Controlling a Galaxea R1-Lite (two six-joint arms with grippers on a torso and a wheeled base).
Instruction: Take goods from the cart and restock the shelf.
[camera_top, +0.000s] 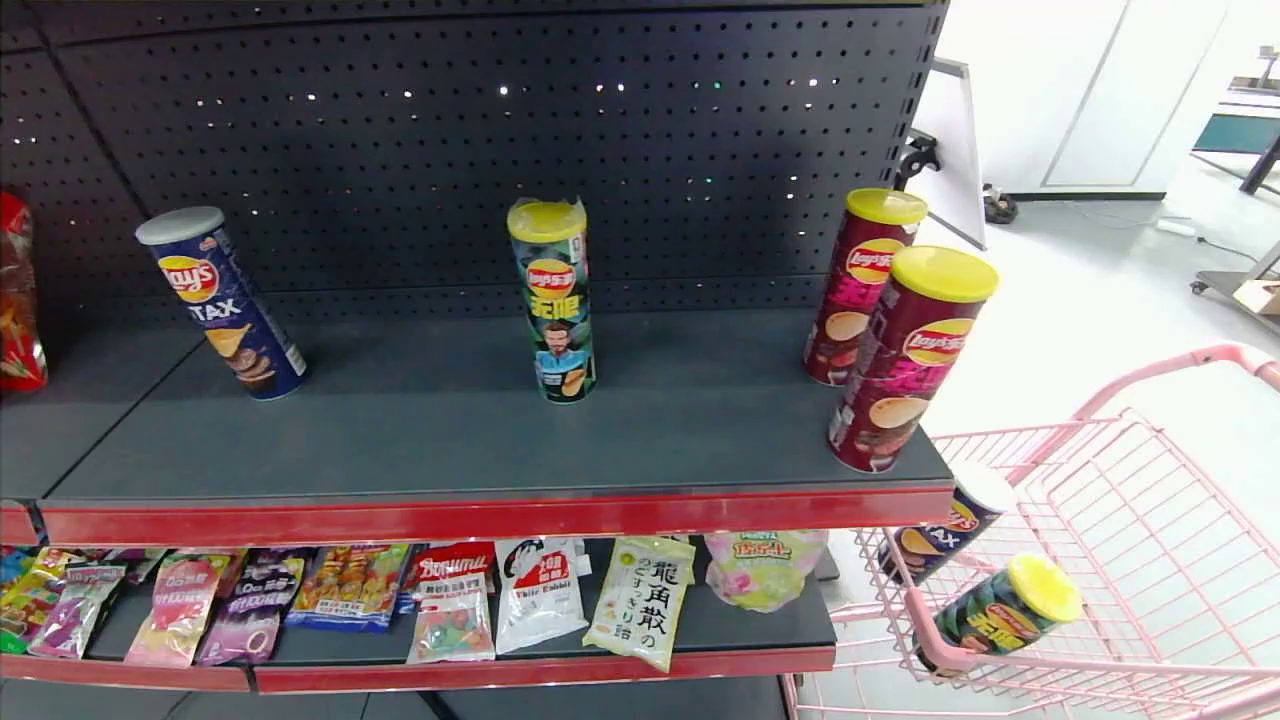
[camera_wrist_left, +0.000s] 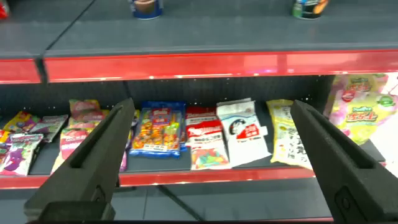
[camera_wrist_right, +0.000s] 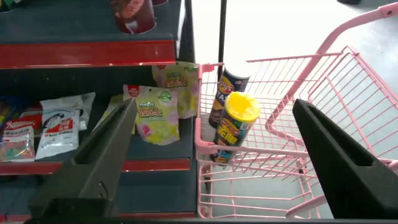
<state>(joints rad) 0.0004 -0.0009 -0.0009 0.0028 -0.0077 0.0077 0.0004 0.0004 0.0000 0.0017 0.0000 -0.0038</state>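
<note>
The right gripper (camera_wrist_right: 214, 106) gapes open facing the pink cart (camera_wrist_right: 283, 58) right of the shelf (camera_wrist_right: 87, 55); the left gripper (camera_wrist_left: 212, 104) is open too. Pickup looks pending: next, descend onto the yellow-lidded chip can (camera_wrist_right: 235, 124) there.

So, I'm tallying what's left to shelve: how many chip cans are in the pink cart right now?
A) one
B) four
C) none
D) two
D: a yellow-lidded can and a dark blue can sit in the pink cart.
</note>
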